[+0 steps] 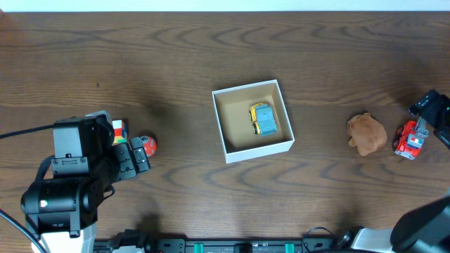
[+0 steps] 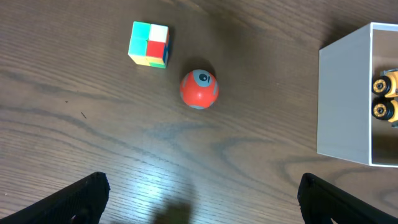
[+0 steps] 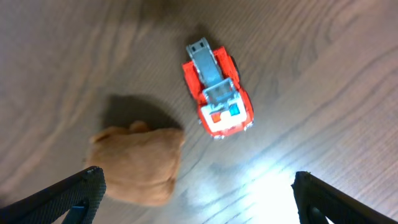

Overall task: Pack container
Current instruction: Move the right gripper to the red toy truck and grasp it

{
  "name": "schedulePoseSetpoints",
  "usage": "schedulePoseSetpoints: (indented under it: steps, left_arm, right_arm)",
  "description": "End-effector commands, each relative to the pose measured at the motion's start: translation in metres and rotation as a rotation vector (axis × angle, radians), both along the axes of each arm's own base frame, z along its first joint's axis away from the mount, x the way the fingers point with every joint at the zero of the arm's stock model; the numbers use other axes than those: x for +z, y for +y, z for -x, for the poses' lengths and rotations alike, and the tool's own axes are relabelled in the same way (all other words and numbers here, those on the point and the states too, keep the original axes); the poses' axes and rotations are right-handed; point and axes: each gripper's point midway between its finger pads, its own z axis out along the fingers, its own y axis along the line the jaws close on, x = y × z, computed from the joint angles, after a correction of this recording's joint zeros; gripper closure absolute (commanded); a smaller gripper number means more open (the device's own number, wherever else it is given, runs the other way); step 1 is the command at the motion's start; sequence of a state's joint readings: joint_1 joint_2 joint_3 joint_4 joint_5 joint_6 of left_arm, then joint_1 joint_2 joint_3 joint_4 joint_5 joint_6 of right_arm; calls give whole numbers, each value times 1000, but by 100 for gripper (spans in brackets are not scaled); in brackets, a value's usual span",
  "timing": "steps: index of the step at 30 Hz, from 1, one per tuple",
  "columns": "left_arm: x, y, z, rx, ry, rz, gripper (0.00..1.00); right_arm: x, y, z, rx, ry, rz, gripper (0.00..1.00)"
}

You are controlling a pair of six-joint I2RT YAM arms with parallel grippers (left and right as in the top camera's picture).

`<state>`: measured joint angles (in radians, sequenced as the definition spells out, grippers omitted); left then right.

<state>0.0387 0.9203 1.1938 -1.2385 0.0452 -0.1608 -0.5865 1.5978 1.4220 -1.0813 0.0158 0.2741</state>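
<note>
The left hand hangs above the bench, its fingers spread wide and empty, with a red ball and a coloured cube at its 12 o'clock. The right hand, spread too, is over a red truck and a brown plush. The container sits mid-bench, at 3 o'clock from the ball, holding a yellow car.

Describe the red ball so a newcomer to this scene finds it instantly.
Start at the white-walled container in the middle of the table and look to the robot's left of it. Two small toys lie there on the wood, apart from each other: the ball and a multicoloured cube. The ball is the round one, orange-red with a blue-grey spot.
</note>
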Motion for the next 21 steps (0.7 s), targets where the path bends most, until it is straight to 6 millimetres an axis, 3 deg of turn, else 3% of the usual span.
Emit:
schedulePoseSetpoints:
  steps: [1, 8, 21]
  left_arm:
    - [6, 2, -1, 5, -16, -5, 2]
    - [6, 2, -1, 5, -16, -5, 2]
    - [6, 2, -1, 5, -16, -5, 2]
  right_arm:
    - [-13, -8, -6, 113, 22, 4, 1]
    - [-36, -23, -14, 176, 51, 12, 1]
    - [-94, -24, -15, 222, 164, -73, 1]
